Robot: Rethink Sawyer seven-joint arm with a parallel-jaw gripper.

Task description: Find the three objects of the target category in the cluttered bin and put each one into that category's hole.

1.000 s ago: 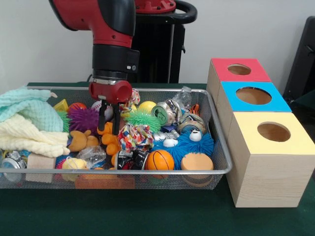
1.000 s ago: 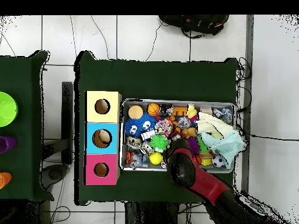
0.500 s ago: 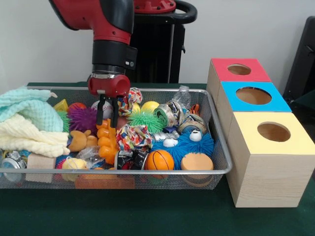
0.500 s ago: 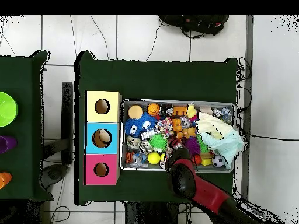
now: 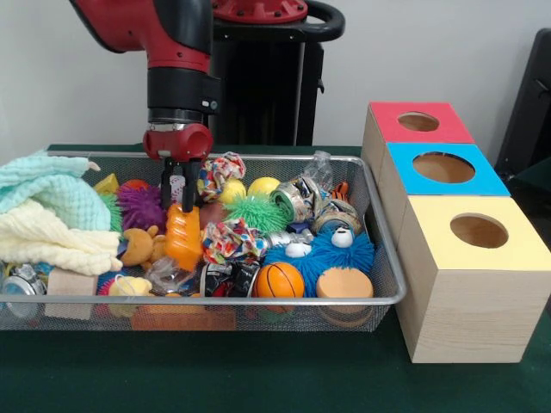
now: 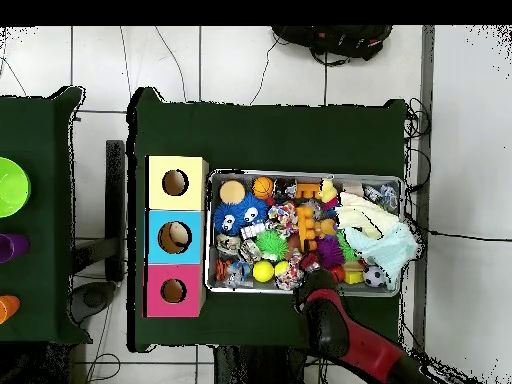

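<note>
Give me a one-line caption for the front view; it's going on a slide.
Sawyer's gripper lifts an orange toy from a cluttered wire bin beside three colour-topped boxes.

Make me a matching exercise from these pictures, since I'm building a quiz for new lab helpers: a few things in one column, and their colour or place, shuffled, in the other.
Things:
1. Box nearest the camera
2. Orange toy
3. Towels
4. Basketball

Descriptions:
A. Piled at the bin's left end
B. Yellow top
C. By the bin's front rim
D. Under the gripper

Pairs: 1-B, 2-D, 3-A, 4-C
</note>
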